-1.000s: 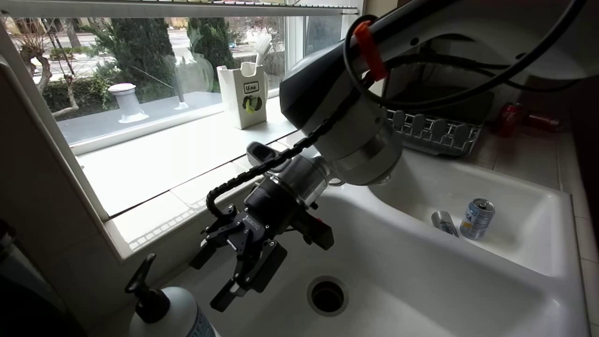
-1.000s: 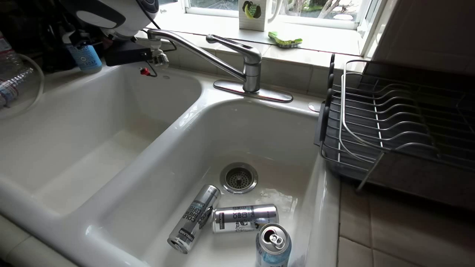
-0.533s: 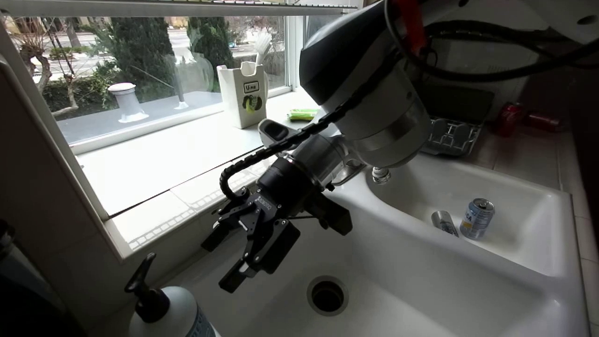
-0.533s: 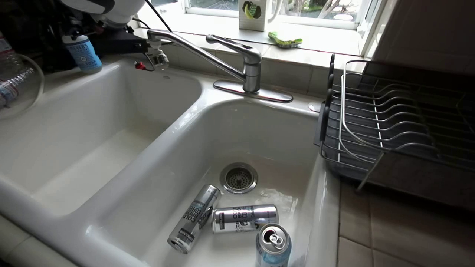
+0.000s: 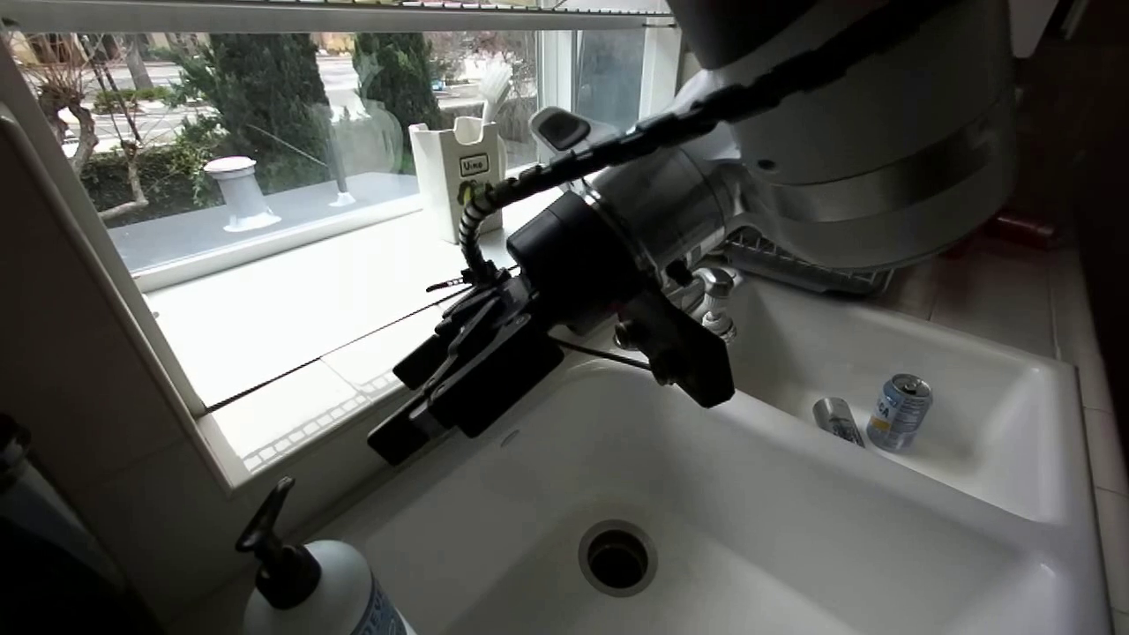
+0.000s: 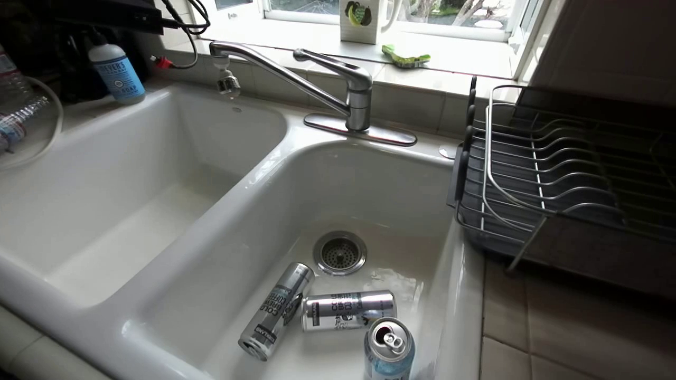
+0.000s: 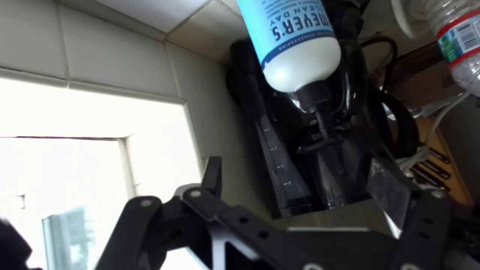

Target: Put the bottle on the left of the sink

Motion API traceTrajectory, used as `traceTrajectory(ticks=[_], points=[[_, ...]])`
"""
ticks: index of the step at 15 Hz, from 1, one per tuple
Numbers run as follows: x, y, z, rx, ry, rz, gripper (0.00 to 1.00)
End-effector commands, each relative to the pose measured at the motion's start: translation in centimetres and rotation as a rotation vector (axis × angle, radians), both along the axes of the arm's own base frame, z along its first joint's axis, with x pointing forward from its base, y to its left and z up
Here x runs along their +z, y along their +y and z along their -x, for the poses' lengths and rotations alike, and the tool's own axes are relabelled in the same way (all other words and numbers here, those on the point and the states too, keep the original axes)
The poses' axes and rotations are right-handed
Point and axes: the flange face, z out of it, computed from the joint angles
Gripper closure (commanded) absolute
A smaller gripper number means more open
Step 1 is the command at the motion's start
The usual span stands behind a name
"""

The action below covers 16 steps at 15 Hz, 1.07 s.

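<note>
The bottle is whitish with a blue label and a black pump. It stands upright on the counter beside the sink's end in both exterior views (image 5: pixel 309 578) (image 6: pixel 117 74). In the wrist view the bottle (image 7: pixel 296 48) appears upside down, its pump pointing down between the fingers' directions. The white double-basin sink (image 5: pixel 785 467) also shows in an exterior view (image 6: pixel 206 232). My gripper (image 5: pixel 401 410) is open and empty, above the sink's back edge by the window ledge, higher than the bottle and apart from it. In the wrist view the gripper's fingers (image 7: pixel 300 180) are wide apart.
A chrome faucet (image 6: pixel 296 79) stands behind the sink. Cans (image 6: pixel 348 311) lie and stand in a basin. A dish rack (image 6: pixel 538 174) is beside it. A white holder (image 5: pixel 459 181) stands on the ledge. Dark appliances (image 7: pixel 285 161) and a clear plastic bottle (image 7: pixel 459 41) are near the bottle.
My gripper has risen and moved back toward the window ledge, away from the bottle, and has turned. The arm has mostly left an exterior view, uncovering the bottle. The bottle has not moved.
</note>
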Motion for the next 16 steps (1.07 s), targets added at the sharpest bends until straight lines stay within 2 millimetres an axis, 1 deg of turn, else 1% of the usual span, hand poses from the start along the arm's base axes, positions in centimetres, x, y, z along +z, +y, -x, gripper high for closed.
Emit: traceTrajectory(ticks=[1, 2, 5, 7, 10, 13, 14, 15, 16], points=[[0.7, -0.4, 3.9, -0.151, 0.098, 0.03, 0.0], [0.6, -0.5, 4.7, -0.185, 0.128, 0.037, 0.0], [-0.8, -1.4, 7.3, -0.245, 0.255, 0.068, 0.0], [-0.8, -1.7, 8.6, -0.279, 0.324, 0.084, 0.0], [0.7, -1.6, 9.7, -0.321, 0.373, 0.114, 0.0], [3.7, -0.6, 11.0, -0.324, 0.407, 0.132, 0.0], [2.3, -0.5, 9.4, -0.315, 0.382, 0.115, 0.0], [3.0, -0.4, 9.7, -0.316, 0.379, 0.111, 0.0], [3.2, -0.4, 9.8, -0.314, 0.376, 0.108, 0.0]])
